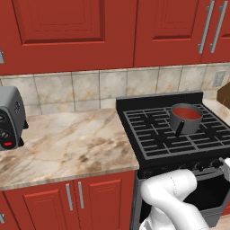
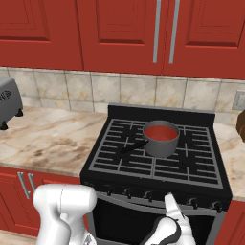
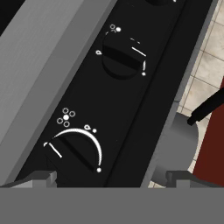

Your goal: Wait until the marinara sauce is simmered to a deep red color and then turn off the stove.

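The jaws stand apart, their tips either side of the lower knob [image 3: 74, 151] on the stove [image 1: 179, 134] front, gripping nothing. One saucepan [image 2: 161, 139] of marinara sauce [image 2: 161, 132] sits on the grates. Two knobs face the hand; the next move looks like closing and turning.

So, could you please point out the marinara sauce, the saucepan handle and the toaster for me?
marinara sauce [image 2: 160, 132]: right base view, middle of the red surface.
saucepan handle [image 2: 134, 146]: right base view, mid-handle.
toaster [image 1: 10, 117]: left base view, front face.
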You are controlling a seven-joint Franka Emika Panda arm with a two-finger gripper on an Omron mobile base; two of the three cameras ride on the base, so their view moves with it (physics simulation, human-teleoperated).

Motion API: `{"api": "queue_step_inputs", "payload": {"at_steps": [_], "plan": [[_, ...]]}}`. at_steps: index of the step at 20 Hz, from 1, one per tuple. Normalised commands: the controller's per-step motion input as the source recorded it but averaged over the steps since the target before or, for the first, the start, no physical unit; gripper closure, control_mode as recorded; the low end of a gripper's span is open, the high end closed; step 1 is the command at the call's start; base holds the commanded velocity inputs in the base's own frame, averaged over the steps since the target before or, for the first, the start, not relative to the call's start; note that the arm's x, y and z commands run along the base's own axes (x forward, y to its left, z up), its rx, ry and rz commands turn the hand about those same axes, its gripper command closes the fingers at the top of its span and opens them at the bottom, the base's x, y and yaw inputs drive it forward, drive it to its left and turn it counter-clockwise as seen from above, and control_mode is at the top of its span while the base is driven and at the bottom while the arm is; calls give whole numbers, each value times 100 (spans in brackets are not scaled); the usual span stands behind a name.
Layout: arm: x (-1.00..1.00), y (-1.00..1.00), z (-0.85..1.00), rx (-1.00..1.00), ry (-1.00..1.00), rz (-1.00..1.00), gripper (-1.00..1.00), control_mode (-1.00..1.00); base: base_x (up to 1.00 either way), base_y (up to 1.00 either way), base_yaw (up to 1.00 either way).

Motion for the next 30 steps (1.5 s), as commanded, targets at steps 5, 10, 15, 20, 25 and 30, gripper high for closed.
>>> {"api": "queue_step_inputs", "payload": {"at_steps": [5,10,15,20,25,30], "plan": [[0,0,0,0,0,0,-100,-100,0,0,0],[-9,0,0,0,0,0,-100,-100,0,0,0],[-19,0,0,0,-4,0,-100,-100,0,0,0],[-14,5,0,0,-6,0,-100,-100,0,0,0],[-1,21,0,-2,-1,-1,-100,-100,0,0,0],[4,13,0,-4,0,-5,-100,-100,0,0,0]]}}
